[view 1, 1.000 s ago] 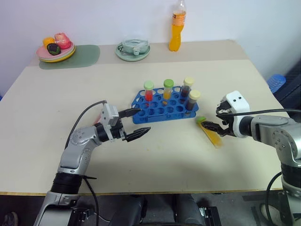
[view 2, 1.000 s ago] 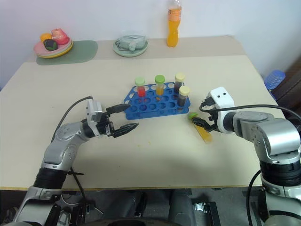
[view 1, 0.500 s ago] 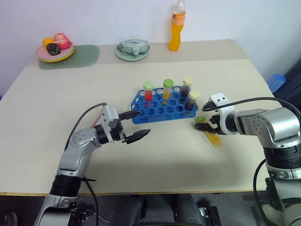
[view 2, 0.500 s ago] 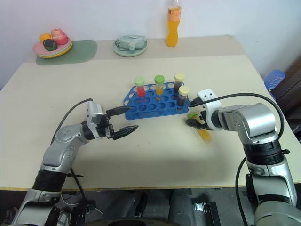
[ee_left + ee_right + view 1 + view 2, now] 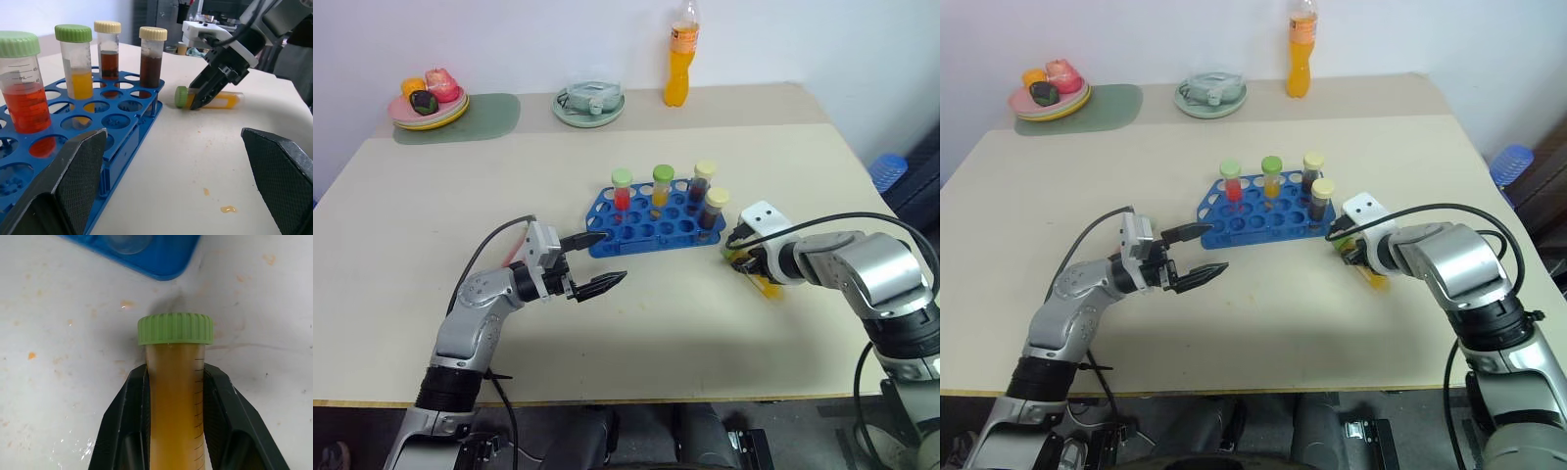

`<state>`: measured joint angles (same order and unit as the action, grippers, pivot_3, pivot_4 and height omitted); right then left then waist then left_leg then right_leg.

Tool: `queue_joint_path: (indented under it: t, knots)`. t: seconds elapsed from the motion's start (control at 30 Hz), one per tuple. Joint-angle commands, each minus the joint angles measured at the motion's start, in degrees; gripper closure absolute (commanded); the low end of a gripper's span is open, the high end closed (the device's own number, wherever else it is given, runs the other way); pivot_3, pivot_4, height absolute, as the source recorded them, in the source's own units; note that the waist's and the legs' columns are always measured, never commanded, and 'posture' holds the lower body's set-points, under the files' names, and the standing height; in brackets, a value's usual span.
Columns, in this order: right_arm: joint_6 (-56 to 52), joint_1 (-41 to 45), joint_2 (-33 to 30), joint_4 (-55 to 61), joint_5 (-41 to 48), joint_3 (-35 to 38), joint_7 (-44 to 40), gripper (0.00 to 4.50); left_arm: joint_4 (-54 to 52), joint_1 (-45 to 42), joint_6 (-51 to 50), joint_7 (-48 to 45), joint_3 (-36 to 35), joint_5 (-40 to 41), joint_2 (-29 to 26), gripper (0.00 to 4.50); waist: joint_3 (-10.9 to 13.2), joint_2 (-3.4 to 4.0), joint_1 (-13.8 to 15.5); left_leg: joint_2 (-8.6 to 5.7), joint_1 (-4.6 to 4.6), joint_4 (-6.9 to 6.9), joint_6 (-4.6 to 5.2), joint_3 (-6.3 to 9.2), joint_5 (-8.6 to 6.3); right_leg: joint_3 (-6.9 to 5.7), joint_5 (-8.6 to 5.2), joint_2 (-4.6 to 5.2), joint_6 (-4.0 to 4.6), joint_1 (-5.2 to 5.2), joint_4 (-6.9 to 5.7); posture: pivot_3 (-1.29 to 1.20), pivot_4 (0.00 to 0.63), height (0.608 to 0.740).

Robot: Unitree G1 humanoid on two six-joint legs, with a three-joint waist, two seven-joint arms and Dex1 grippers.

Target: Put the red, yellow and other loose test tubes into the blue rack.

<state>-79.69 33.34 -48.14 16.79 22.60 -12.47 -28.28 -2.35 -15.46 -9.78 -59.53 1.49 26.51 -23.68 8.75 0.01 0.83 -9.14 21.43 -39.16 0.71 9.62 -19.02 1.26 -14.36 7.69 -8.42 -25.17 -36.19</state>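
The blue rack (image 5: 646,227) stands mid-table with a red tube (image 5: 623,192), a yellow tube (image 5: 663,186) and two dark tubes (image 5: 705,182) upright in it. A loose yellow test tube with a green cap (image 5: 175,382) lies on the table just right of the rack. My right gripper (image 5: 742,262) is shut on it just behind the cap, one black finger (image 5: 124,421) on each side. My left gripper (image 5: 597,259) hovers open and empty at the rack's front left corner.
Along the table's far edge are a plate of fruit (image 5: 431,100) on a green mat (image 5: 484,117), a lidded dish (image 5: 590,102) and an orange drink bottle (image 5: 680,61). Small yellow drops (image 5: 227,209) mark the table in front of the rack.
My right gripper has come down onto the lying yellow tube, turned, and closed on it. The left gripper has stayed put and open.
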Motion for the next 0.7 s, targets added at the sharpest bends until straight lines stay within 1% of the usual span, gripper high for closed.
queue_joint_path:
  t: [0.03, 0.1, 0.17, 0.23, 0.3, 0.37, 0.4, 0.47, 0.5, 0.63, 0.7]
  knots:
    - [7.34, -2.64, -3.70, 7.25, 1.63, 1.10, -6.17, 3.64, -1.10, -0.16, 0.22, 0.05, -0.36, 0.40, -0.29, 0.00, 0.00, 0.00, -0.02, -0.01, 0.01, 0.01, 0.00, 0.00, 0.00, 0.00, 0.00, 0.00, 0.00, 0.00, 0.01, 0.00, 0.150, 0.740]
    - [14.07, -5.22, -3.33, 9.94, 4.67, 5.16, -11.36, 3.64, -0.98, -0.13, 0.27, 0.10, -0.46, 0.43, -0.25, 0.00, 0.01, -0.02, -0.12, 0.00, 0.00, 0.01, 0.00, 0.00, 0.00, 0.00, 0.00, 0.00, 0.00, 0.01, 0.02, 0.00, 0.150, 0.740]
    - [21.68, -7.58, -3.30, 12.40, 7.27, 7.37, -17.86, 3.64, -0.60, -0.12, 0.46, -0.04, -0.49, 0.37, -0.24, 0.00, 0.01, -0.01, -0.20, 0.01, -0.01, 0.02, 0.00, -0.02, 0.00, 0.00, 0.01, -0.01, -0.02, 0.00, 0.02, 0.00, 0.150, 0.740]
    - [26.39, -8.65, 0.00, 12.98, 9.88, 9.47, -20.16, 3.64, -0.22, -0.16, 0.63, -0.14, -0.52, 0.31, -0.19, 0.00, 0.01, -0.02, -0.17, 0.03, -0.02, 0.03, 0.00, -0.01, 0.00, 0.00, 0.01, -0.03, -0.02, 0.01, 0.02, 0.00, 0.150, 0.740]
    - [29.75, -8.46, 4.06, 12.23, 10.40, 9.13, -19.97, 3.64, 0.34, -0.28, 0.81, -0.23, -0.51, 0.24, -0.07, 0.00, -0.01, -0.06, -0.19, 0.03, -0.05, 0.02, 0.00, -0.01, 0.00, 0.00, 0.01, -0.04, -0.02, 0.05, 0.03, 0.00, 0.150, 0.740]
    - [41.15, -8.32, 11.18, 8.36, 6.00, 6.96, -18.19, 3.64, 1.23, -0.16, 1.12, -0.20, -0.83, 0.23, 0.04, 0.00, -0.01, -0.07, -0.13, 0.03, -0.06, 0.02, 0.00, 0.00, 0.00, 0.00, 0.01, -0.04, -0.02, 0.06, 0.03, 0.00, 0.150, 0.740]
    - [44.80, -8.18, 13.86, 6.60, 4.70, 6.46, -17.63, 3.64, 1.56, -0.08, 1.20, -0.15, -1.01, 0.28, 0.08, 0.00, -0.02, -0.08, -0.16, 0.03, -0.07, 0.02, 0.00, 0.00, 0.00, -0.01, 0.01, -0.04, -0.02, 0.06, 0.02, 0.00, 0.150, 0.740]
    - [52.23, -6.83, 21.12, 1.05, 4.72, 6.96, -17.71, 3.64, 2.26, 0.49, 1.87, -0.38, -1.41, 0.06, -0.32, 0.00, -0.02, -0.08, -0.24, 0.02, -0.08, 0.01, -0.01, -0.01, 0.00, -0.01, 0.01, -0.04, -0.02, 0.06, 0.01, 0.00, 0.150, 0.740]
    - [54.59, -6.41, 23.25, -0.77, 4.77, 7.15, -18.27, 3.64, 2.38, 0.71, 2.05, -0.47, -1.55, 0.06, -0.49, 0.00, -0.02, -0.08, -0.30, 0.02, -0.07, 0.01, -0.01, -0.01, 0.00, 0.00, 0.01, -0.04, -0.02, 0.05, 0.00, 0.00, 0.150, 0.740]
    - [67.97, -5.46, 31.92, -9.24, -2.83, 7.14, -10.73, 3.64, 2.66, 1.95, 2.54, -0.09, -2.55, 0.07, -1.37, 0.00, -0.02, -0.08, -0.34, 0.01, -0.08, 0.01, -0.01, 0.01, 0.01, -0.02, 0.01, -0.06, -0.02, 0.02, -0.02, 0.00, 0.150, 0.740]
    - [74.40, -5.69, 34.70, -13.06, -5.94, 6.81, -8.67, 3.64, 2.63, 2.26, 3.00, 0.20, -2.62, -0.21, -1.70, 0.00, -0.03, -0.07, -0.47, 0.01, -0.09, 0.02, -0.02, 0.02, 0.01, -0.02, 0.01, -0.07, -0.02, 0.01, -0.05, 0.00, 0.150, 0.740]
